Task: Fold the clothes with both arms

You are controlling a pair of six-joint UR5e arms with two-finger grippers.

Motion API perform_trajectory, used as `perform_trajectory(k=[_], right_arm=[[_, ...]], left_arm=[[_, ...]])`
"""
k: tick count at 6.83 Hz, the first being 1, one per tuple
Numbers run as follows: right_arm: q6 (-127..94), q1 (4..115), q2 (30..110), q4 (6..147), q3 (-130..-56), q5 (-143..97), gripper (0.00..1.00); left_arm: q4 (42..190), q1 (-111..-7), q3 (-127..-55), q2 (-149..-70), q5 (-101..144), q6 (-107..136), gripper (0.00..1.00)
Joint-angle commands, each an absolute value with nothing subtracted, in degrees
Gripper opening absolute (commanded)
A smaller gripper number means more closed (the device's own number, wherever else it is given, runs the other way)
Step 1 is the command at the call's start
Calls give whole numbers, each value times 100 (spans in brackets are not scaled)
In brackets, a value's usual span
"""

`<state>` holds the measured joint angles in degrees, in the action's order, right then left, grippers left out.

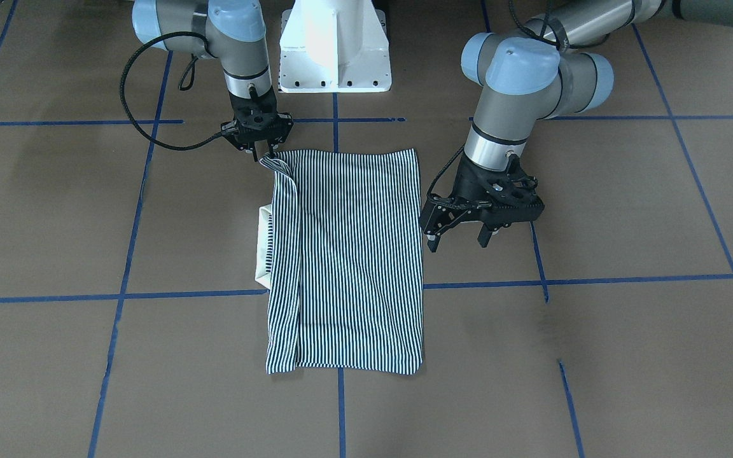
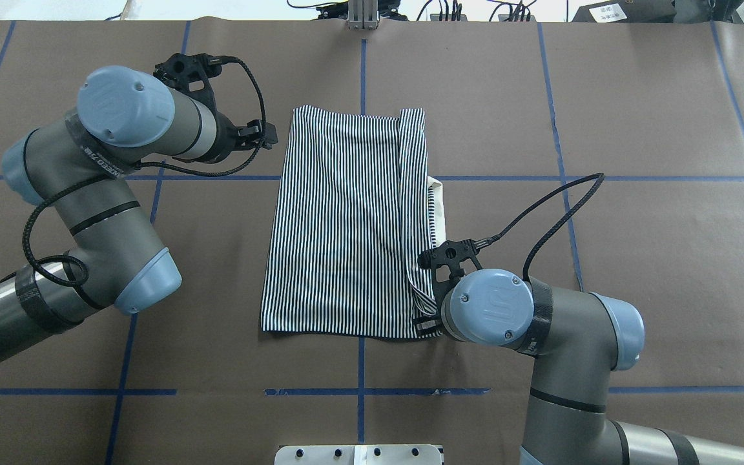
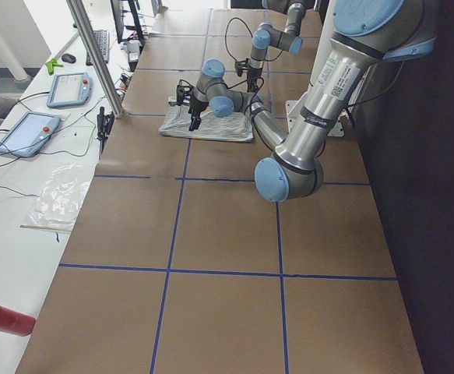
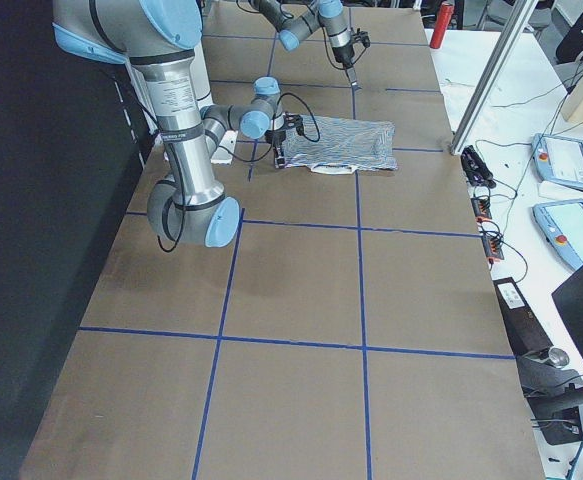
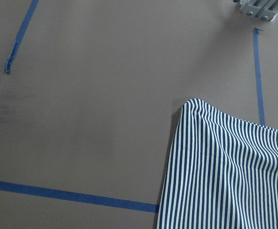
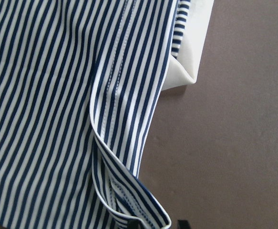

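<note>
The striped polo shirt [image 1: 347, 254] lies folded lengthwise into a rectangle on the brown table, also in the overhead view [image 2: 346, 226]. Its cream collar [image 1: 263, 254] [image 2: 436, 206] pokes out at the side by my right arm. My right gripper [image 1: 263, 154] is part open at the shirt's near corner. The hem rises in a fold toward it in the right wrist view [image 6: 129, 200]. My left gripper [image 1: 457, 243] is open and empty, hovering beside the shirt's opposite edge. The left wrist view shows only the shirt's far corner [image 5: 224, 176].
The white pedestal base [image 1: 335, 51] stands behind the shirt on the robot's side. Blue tape lines [image 1: 341, 407] grid the brown table. An aluminium post [image 2: 362, 16] stands at the far edge. Tablets [image 3: 28, 132] lie on the side bench beyond it.
</note>
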<state>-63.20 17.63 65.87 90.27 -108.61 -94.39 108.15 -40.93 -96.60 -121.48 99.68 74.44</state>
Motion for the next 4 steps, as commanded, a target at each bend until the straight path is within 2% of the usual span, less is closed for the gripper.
perform_trajectory(k=[1,4], right_arm=[[-6328,1749,6583,9026,-10828,-9439,40],[-6328,1740,6566,9026,-10776,-9439,40]], left_arm=[[10976,-4087,-9616,-12147,9967,7444,100],[10960,-4096,-9650,-12155,9976,7444,100]])
